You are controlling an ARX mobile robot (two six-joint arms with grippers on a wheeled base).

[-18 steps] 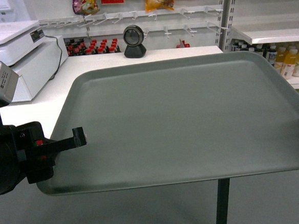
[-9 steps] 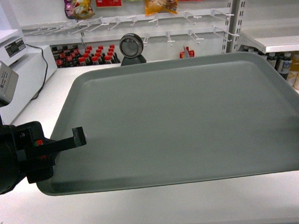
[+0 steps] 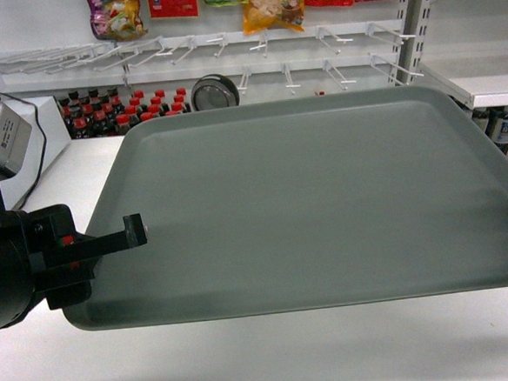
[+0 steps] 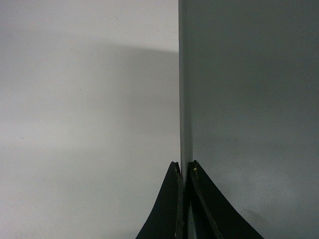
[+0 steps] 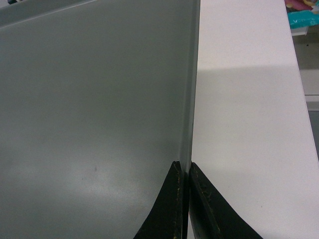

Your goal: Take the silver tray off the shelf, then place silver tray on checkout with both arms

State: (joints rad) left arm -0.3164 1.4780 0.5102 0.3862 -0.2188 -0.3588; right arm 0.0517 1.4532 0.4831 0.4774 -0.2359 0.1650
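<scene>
I hold the silver tray (image 3: 316,204) above the checkout (image 3: 249,365), my left gripper (image 4: 184,172) and right gripper (image 5: 183,172) each pinching only its thin rim, so uneven lowering could twist it free.

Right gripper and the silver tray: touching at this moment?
Touching. The right wrist view shows the right gripper with both fingers closed on the silver tray at its rim, no gap visible.

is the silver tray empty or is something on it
Empty: the silver tray shows only bare grey surface in the head view, pinched at its edges by the left gripper and right gripper.
</scene>
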